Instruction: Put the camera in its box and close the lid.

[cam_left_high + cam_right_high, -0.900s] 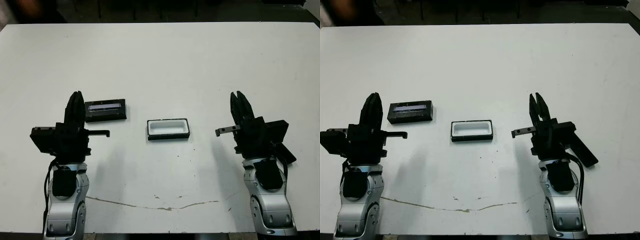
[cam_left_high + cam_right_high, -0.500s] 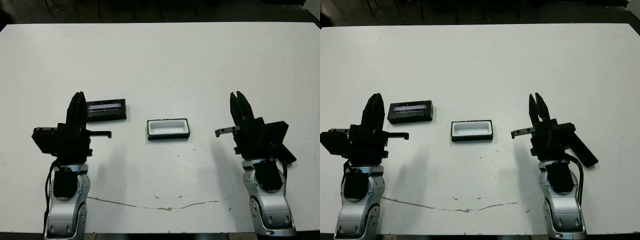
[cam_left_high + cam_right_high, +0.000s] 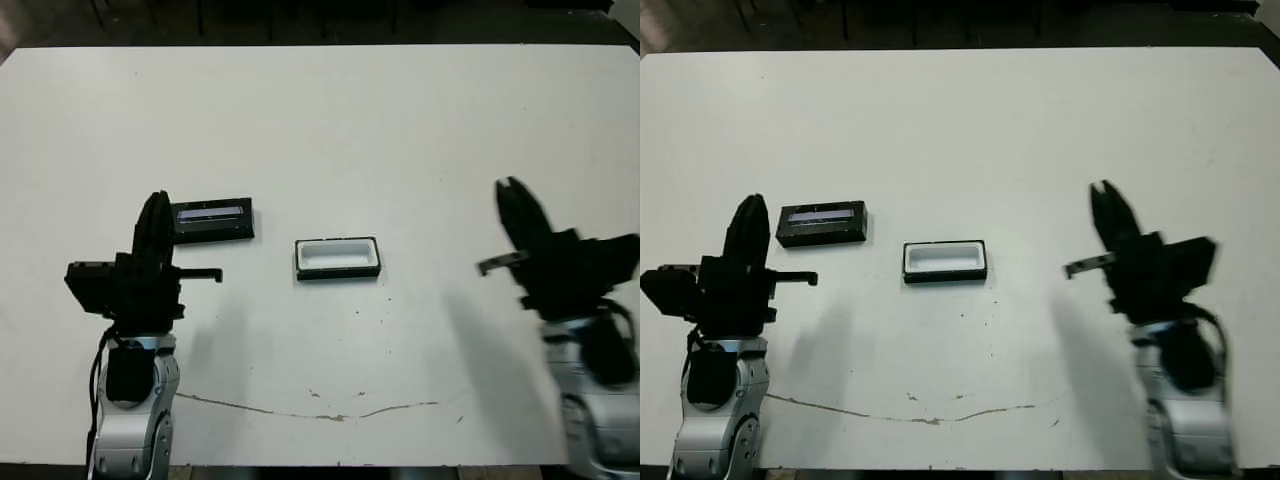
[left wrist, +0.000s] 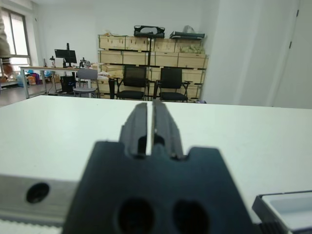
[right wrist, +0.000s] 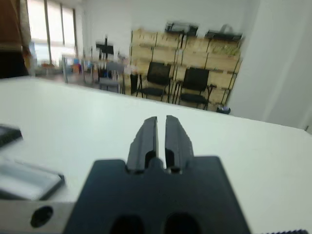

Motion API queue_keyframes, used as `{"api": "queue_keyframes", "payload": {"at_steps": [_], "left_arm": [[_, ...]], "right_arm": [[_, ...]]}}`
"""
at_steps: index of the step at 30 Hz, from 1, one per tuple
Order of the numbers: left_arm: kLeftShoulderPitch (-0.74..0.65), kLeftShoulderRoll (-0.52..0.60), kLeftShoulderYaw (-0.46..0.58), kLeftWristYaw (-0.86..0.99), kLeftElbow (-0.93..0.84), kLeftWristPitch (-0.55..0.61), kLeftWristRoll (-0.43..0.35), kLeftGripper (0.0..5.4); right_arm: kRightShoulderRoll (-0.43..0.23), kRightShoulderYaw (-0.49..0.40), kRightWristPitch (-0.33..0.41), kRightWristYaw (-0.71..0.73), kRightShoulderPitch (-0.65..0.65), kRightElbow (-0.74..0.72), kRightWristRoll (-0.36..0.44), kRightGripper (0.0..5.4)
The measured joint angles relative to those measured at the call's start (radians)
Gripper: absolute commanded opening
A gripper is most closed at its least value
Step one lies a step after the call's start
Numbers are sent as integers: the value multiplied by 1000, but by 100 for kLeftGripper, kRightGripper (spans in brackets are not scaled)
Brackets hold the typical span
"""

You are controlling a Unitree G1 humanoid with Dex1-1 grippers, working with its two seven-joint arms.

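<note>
The right gripper (image 3: 512, 190) now sits farther out toward the table's right edge and a little farther up the table than before, its arm blurred (it is mid-motion). That widens its gap from the box (image 3: 338, 258). The left gripper (image 3: 157, 208) drifts slightly toward the lid (image 3: 211, 219).

One box (image 3: 338, 257), one lid (image 3: 211, 219), two pincers, right one (image 3: 512, 204) blurred, left (image 3: 155, 212).

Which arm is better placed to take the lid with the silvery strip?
Left. The lid lies close beside the left gripper, left of the box. The right gripper is beyond the box, on the other side.
</note>
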Motion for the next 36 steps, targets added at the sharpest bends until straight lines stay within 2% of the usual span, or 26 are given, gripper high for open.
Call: {"api": "queue_keyframes", "payload": {"at_steps": [2, 6, 10, 15, 22, 31, 36], "left_arm": [[3, 0, 0, 0, -1, 0, -1, 0], [7, 0, 0, -2, -1, 0, -4, 0], [8, 0, 0, -5, -1, -1, -3, 0], [8, -2, -1, -5, -1, -1, -2, 0], [8, -2, -1, -5, 0, -2, -2, 0], [8, -2, 3, -9, 1, -2, -4, 0], [9, -1, 4, -11, 2, -4, -4, 0]], "right_arm": [[-78, -64, 82, 17, 45, -55, 7, 29], [-175, -155, 146, 119, 122, -85, 72, 93], [-267, -196, 182, 246, 174, -79, 122, 163], [-343, -220, 206, 409, 177, 2, 207, 250], [-373, -227, 130, 622, 154, 214, 250, 370], [-372, -227, 69, 641, 138, 333, 223, 530], [-359, -221, 38, 618, 135, 385, 195, 538]]}}
